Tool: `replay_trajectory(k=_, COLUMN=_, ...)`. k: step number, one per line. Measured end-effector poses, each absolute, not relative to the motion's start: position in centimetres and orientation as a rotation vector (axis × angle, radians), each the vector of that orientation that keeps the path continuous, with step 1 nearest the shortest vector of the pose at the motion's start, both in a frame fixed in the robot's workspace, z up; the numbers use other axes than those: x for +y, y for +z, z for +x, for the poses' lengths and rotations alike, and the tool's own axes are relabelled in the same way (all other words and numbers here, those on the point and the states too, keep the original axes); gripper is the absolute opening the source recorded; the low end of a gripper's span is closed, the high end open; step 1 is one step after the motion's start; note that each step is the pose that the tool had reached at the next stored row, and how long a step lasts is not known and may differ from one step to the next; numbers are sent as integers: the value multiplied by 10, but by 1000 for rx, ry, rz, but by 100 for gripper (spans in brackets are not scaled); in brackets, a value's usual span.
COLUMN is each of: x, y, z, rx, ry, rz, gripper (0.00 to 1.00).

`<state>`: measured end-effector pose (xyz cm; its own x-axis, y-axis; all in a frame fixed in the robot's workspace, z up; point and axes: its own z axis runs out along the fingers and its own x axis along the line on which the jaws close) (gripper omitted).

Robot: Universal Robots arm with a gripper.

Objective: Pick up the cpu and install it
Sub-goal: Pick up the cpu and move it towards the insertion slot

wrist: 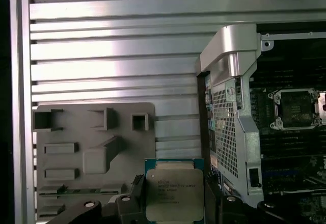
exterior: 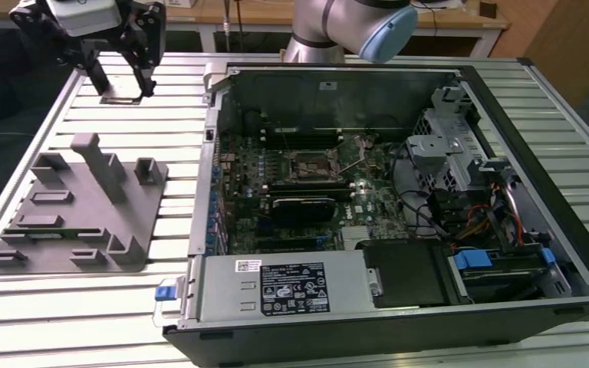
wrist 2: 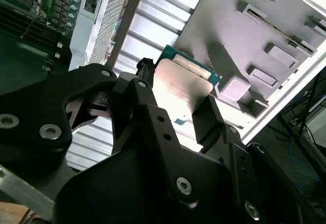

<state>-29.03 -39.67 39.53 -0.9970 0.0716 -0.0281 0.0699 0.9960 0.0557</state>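
Closest to us in the exterior view sits the open computer case (exterior: 376,337), lying on its side on the bench (exterior: 70,322). Deep inside it, on the green board, we see the square socket (exterior: 310,163). Beside the case, toward the exterior view's left, lies a grey holder tray (exterior: 70,218). Past the tray, over the bench's far corner on the exterior view's left, hangs the gripper (exterior: 123,88). A thin flat thing sits between its two fingers (exterior: 98,73), and we think it is the cpu (exterior: 120,99). So the socket lies well apart from the cpu. It is toward the exterior view's right and nearer the camera, with the case wall between them.

In the second wrist view the gripper (wrist 2: 175,96) is closed most of the way. Its black fingers (wrist 2: 204,117) press on two opposite edges of the cpu (wrist 2: 181,79). The chip looks level. We see the tray (wrist 2: 244,46) and the bench slats (wrist 2: 153,30) behind it, so we judge it is lifted clear of both.

In the first wrist view the cpu (wrist: 172,191) shows its silver top, held in the gripper (wrist: 174,211). The tray (wrist: 137,152) is on one side of it and the case wall (wrist: 229,122) on the other. The socket (wrist: 296,109) is beyond that wall.
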Motion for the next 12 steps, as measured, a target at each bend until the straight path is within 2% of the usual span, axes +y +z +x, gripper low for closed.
replay_trajectory(k=12, x=-395, y=395, z=-274, rx=3108, ry=85, rz=110, gripper=55)
